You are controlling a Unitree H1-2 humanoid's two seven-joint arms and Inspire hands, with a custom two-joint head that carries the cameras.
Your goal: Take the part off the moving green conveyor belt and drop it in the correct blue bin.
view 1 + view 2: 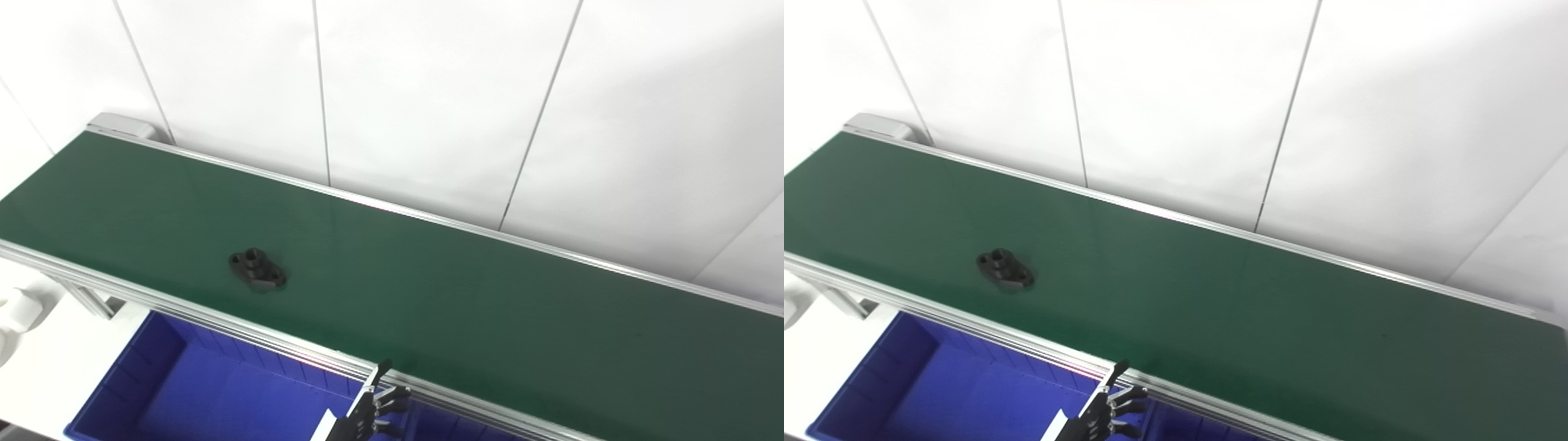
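Observation:
A small black flanged part (257,268) with a raised round collar lies on the green conveyor belt (459,294), left of the middle and near the front rail; it also shows in the right eye view (1005,269). My left hand (372,410) is at the bottom edge, just below the belt's front rail and over the blue bin (184,392). Its fingers are apart and it holds nothing. It is well to the right of the part and nearer to me. My right hand is out of view.
The aluminium front rail (245,327) runs between belt and bin. A white panelled wall (429,92) stands behind the belt. More blue bin (429,424) shows right of the hand. A white object (18,309) sits at the left edge.

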